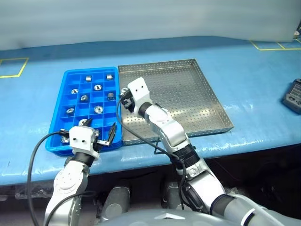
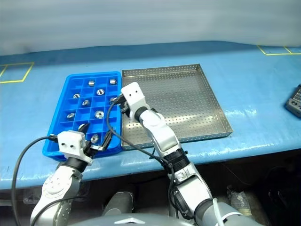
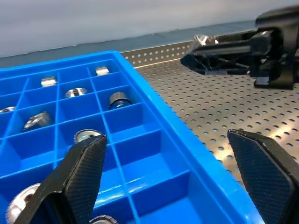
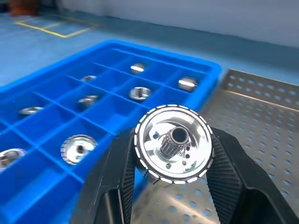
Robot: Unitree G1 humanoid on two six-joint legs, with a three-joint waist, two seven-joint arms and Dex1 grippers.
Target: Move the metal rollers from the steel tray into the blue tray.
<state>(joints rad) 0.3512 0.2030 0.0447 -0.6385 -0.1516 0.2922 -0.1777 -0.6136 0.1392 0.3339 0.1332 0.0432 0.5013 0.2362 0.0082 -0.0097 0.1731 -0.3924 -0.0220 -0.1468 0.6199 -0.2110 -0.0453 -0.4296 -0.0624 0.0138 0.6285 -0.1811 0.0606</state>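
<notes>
Your right gripper point(image 4: 173, 186) is clamped on a metal roller point(image 4: 174, 143), its bore facing back along the fingers (so the roller's axis runs with the gripper, not across it). It hangs over the steel tray point(image 1: 197, 101), right by the edge that touches the blue tray point(image 1: 70, 77). The blue tray lies to the gripper's left, and several of its compartments already hold rollers while others stand bare. Your left gripper point(image 1: 104, 137) hovers wide open, empty, over the blue tray's near corner; it is nearer to those cells, but the right one carries the part. I judge a short leftward carry comes next.
</notes>
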